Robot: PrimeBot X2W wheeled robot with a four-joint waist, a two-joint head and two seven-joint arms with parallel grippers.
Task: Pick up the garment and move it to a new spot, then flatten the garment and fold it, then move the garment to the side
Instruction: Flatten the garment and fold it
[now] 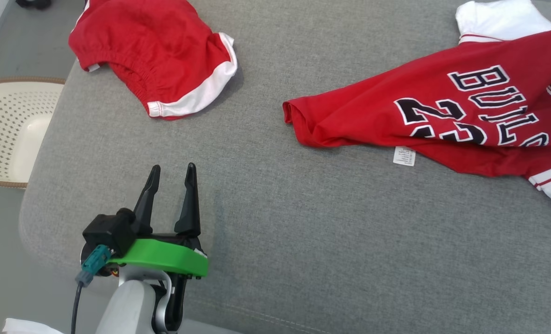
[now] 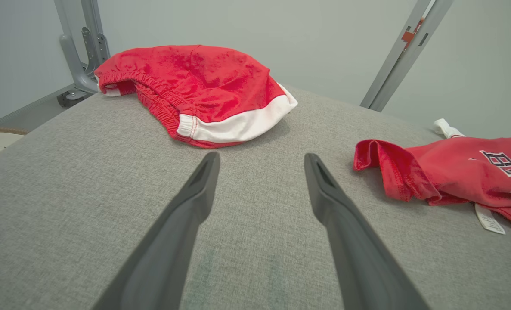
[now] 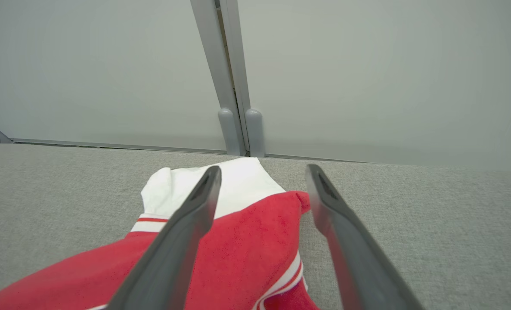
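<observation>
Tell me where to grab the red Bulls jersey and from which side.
Pinch the bunched fold at the jersey's left end, approaching from the left with the open left gripper. There the cloth stands up in thick ridges; elsewhere it is also rumpled.

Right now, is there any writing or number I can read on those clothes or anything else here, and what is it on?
"BULL", plus a last letter partly hidden in a fold: dark, white-edged letters on the red jersey.
"23": on the same jersey beside the letters, partly lost in a fold.
White care label at the jersey's edge: print too small to read.
Red shorts: no text seen.
</observation>
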